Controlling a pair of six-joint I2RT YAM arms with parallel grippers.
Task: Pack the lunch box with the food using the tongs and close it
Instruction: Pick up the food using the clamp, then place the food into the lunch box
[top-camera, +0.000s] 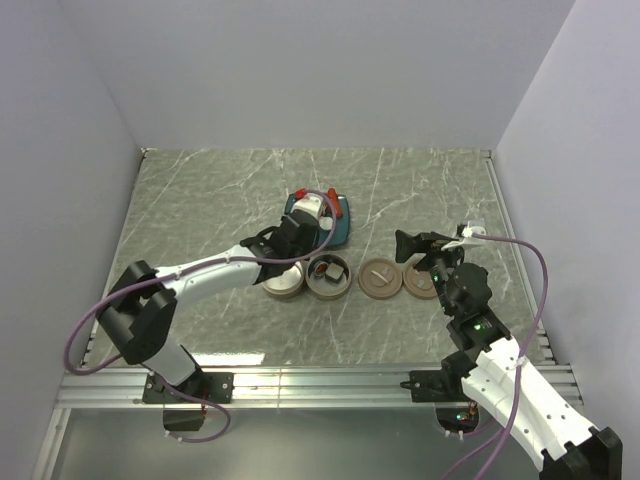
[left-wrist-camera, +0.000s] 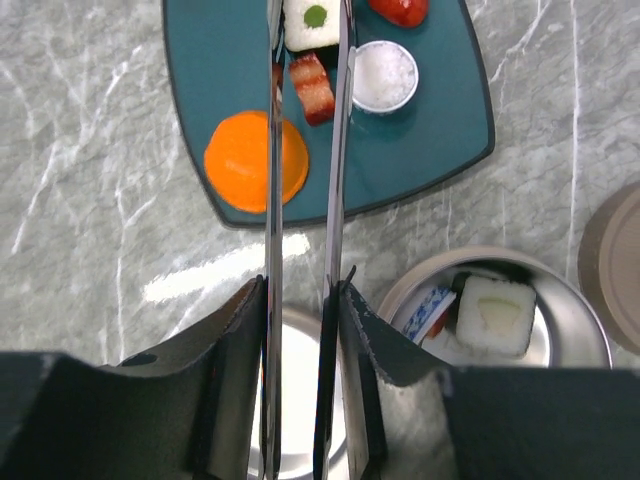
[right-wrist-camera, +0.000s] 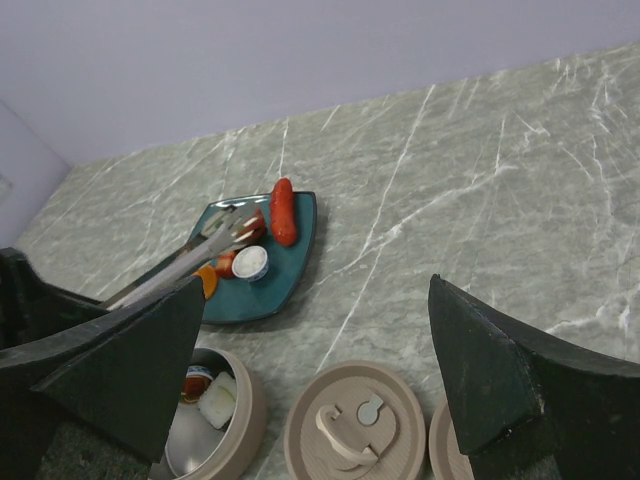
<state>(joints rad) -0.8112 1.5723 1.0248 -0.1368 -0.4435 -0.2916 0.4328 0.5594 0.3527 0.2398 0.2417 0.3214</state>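
My left gripper is shut on the tongs, pressing on both slim arms. They reach out over the teal plate, one arm on each side of a white roll with a green centre. Also on the plate are an orange ball, a red-brown piece, a white cup and a red sausage. One lunch box tin holds a white roll and a blue-and-white bit. The other tin lies under my fingers. My right gripper hangs open above a brown lid.
Two brown lids lie flat to the right of the two tins. The teal plate sits just behind the tins. White walls close in the marble table on the left, back and right.
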